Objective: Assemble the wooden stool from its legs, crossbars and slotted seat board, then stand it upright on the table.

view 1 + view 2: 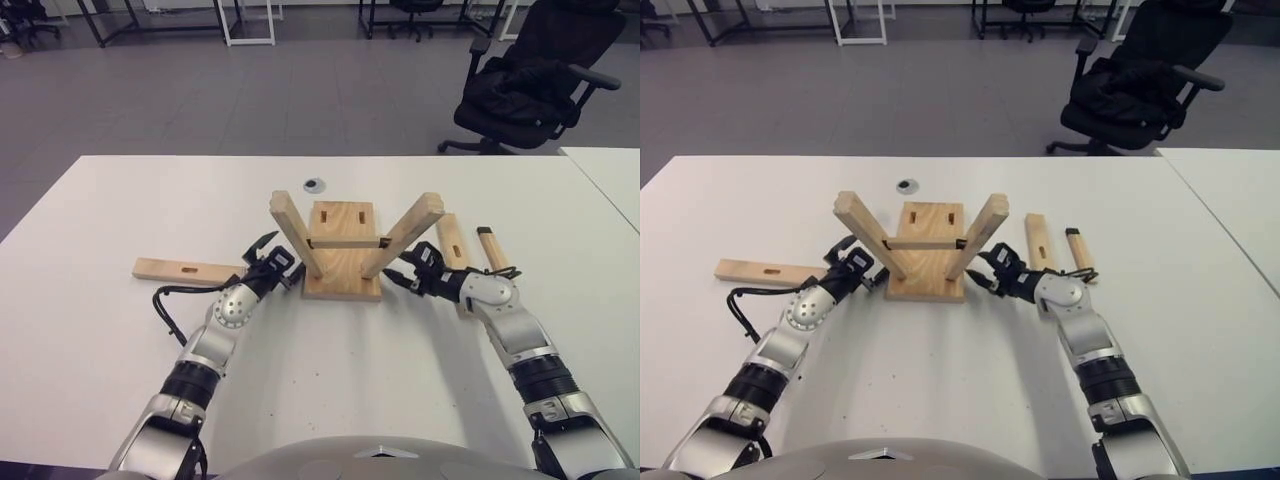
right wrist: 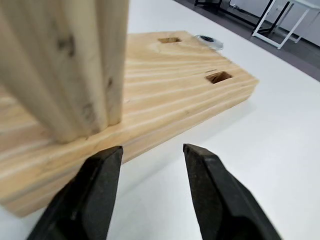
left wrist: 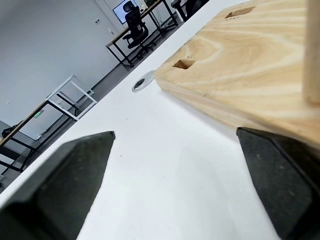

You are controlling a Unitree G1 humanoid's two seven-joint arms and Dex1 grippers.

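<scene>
Right wrist view: seat board (image 2: 165, 95) just beside R pincer (image 2: 152, 150).

The white table (image 1: 100, 390) carries a flat wooden board (image 1: 342, 222) with slots, lying about midway between its left and right edges and closer to the far edge than the near one. A small round grey disc (image 1: 314, 184) sits just beyond the board toward the far edge. Toward the left edge lies a slotted wooden bar (image 1: 185, 270), running roughly along the far edge, and toward the right edge lie a second slotted bar (image 1: 451, 242) and a shorter stick (image 1: 492, 250), side by side, near each other.
</scene>
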